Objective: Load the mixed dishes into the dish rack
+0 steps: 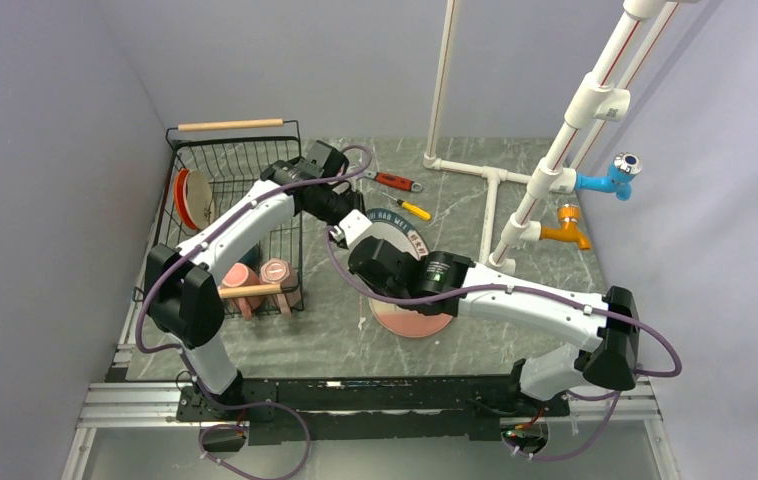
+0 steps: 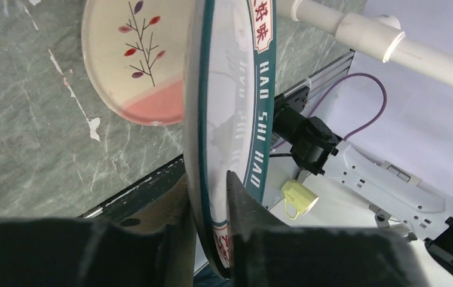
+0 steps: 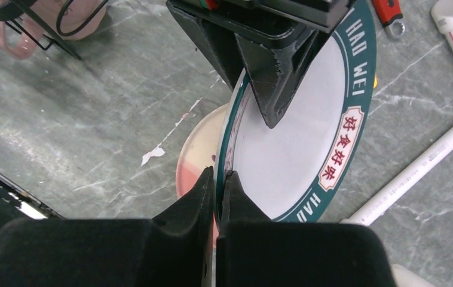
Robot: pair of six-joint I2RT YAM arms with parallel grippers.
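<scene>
The lettered plate [image 3: 284, 149], likely stiff and slippery, is pinched at its 6 o'clock rim by the right gripper [image 3: 219, 173] and straddled close beside that by the left gripper [image 2: 207, 179], contact unclear.

the white-shelled left arm [image 1: 245, 222] and right arm [image 1: 545, 300] have chunky black joints, looping purple cables [image 2: 385, 98], matte black wedge fingers [image 3: 272, 72].

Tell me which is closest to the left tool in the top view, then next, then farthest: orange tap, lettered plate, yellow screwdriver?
1. lettered plate: gripped in the left tool itself.
2. yellow screwdriver: just beyond the plate, toward the back.
3. orange tap: far off on the right side.
</scene>
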